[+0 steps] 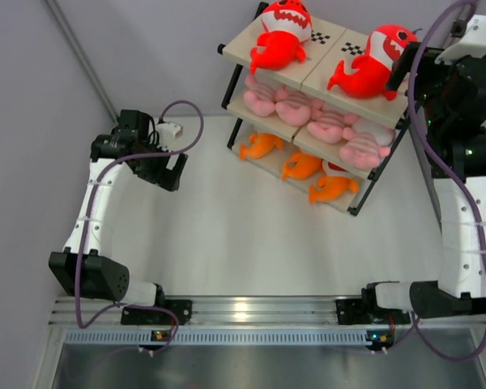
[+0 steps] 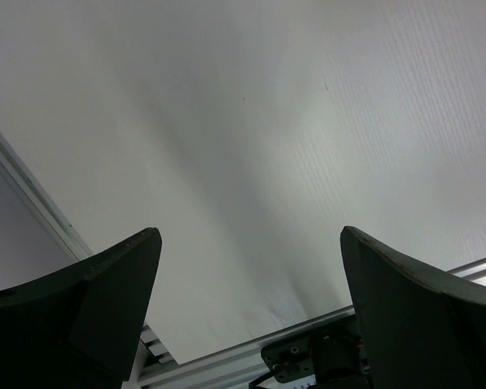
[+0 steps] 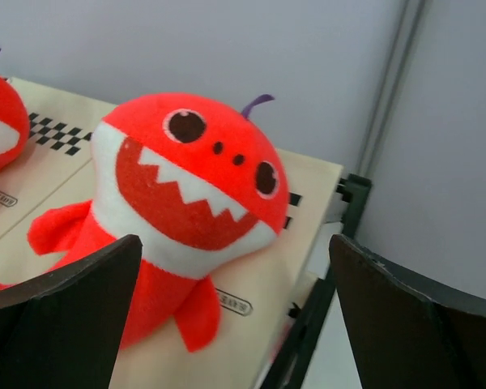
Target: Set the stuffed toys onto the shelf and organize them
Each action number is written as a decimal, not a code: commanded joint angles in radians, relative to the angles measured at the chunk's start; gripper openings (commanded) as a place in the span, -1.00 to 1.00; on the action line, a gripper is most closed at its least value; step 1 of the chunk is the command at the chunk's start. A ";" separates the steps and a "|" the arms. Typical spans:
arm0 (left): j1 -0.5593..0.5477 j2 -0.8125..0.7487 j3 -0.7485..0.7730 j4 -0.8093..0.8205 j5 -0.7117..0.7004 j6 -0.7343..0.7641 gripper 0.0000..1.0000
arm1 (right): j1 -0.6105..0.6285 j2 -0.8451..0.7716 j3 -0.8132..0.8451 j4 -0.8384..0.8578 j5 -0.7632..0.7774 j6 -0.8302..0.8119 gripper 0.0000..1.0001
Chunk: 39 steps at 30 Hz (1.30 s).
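The shelf (image 1: 314,74) stands at the back right with stuffed toys on all three tiers. Two red sharks lie on the top boards, one at the left (image 1: 279,36) and one at the right (image 1: 373,63). Pink striped plushies (image 1: 324,121) fill the middle tier and orange sharks (image 1: 304,166) the bottom one. My right gripper (image 1: 407,69) is open beside the right red shark (image 3: 178,211), which rests free on the top board (image 3: 263,279) beyond the tips of the spread fingers (image 3: 81,316). My left gripper (image 1: 172,168) is open over bare table (image 2: 251,146) at the left.
A grey wall rises behind and right of the shelf (image 3: 348,203). A metal rail (image 1: 251,312) runs along the near table edge with both arm bases. A slanted pole (image 1: 81,57) stands at the back left.
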 commanded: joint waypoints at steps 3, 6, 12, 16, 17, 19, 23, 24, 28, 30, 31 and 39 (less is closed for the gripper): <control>-0.003 0.010 -0.016 0.056 0.018 0.004 0.96 | -0.040 -0.188 -0.116 -0.029 0.265 -0.085 0.99; -0.003 0.021 -0.019 0.058 0.032 0.001 0.96 | -0.061 -0.291 -0.340 0.052 0.397 -0.088 0.99; -0.003 0.023 -0.056 0.088 0.032 0.002 0.96 | -0.258 -0.371 -0.582 0.050 0.383 0.060 0.99; -0.003 0.026 -0.117 0.157 0.033 0.004 0.96 | -0.360 -0.412 -0.795 0.073 0.374 0.139 0.99; -0.003 0.030 -0.149 0.183 0.029 0.005 0.96 | -0.372 -0.431 -0.829 0.094 0.359 0.157 0.99; -0.003 0.033 -0.188 0.278 -0.007 0.007 0.96 | -0.380 -0.457 -0.935 0.121 0.346 0.211 0.99; -0.003 0.041 -0.328 0.470 -0.008 0.002 0.96 | -0.382 -0.481 -1.086 0.214 0.264 0.249 0.99; -0.003 0.046 -0.352 0.516 0.001 -0.002 0.96 | -0.382 -0.478 -1.104 0.226 0.262 0.283 0.99; -0.003 0.056 -0.470 0.765 0.019 -0.083 0.96 | -0.382 -0.445 -1.164 0.235 0.215 0.352 0.99; -0.003 0.058 -0.542 0.832 0.035 -0.125 0.96 | -0.382 -0.440 -1.185 0.238 0.167 0.345 0.99; -0.003 0.058 -0.565 0.870 0.042 -0.139 0.96 | -0.382 -0.448 -1.195 0.246 0.168 0.348 0.99; -0.003 0.112 -0.699 1.038 0.038 -0.212 0.96 | -0.382 -0.497 -1.279 0.300 0.243 0.349 0.99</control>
